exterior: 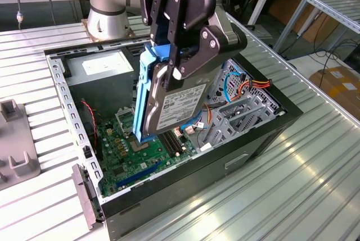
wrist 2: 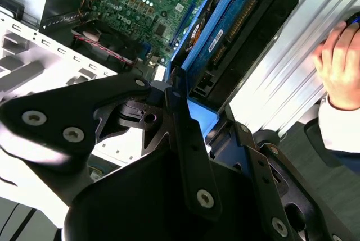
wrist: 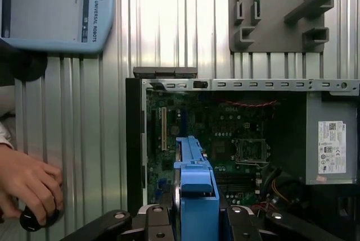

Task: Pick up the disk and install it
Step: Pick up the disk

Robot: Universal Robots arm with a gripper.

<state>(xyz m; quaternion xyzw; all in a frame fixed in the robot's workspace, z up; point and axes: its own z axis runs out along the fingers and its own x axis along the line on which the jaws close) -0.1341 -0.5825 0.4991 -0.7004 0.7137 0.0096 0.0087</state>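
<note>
Tool (exterior: 171,69) pinching grey-metal hard drive in blue plastic rails (exterior: 175,106) over open black computer case (exterior: 259,140) | I judge it rigid, dense, shock-sensitive; flat faces hold best.

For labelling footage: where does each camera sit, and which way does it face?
Exterior view: off-arm, looking down on open black computer case; gripper clamps grey-metal, blue-railed disk.
First wrist view: on arm, facing down into case; gripper links show.
Second wrist view: on arm, along gripper links toward disk.
Both wrist views share a person's hand.
</note>
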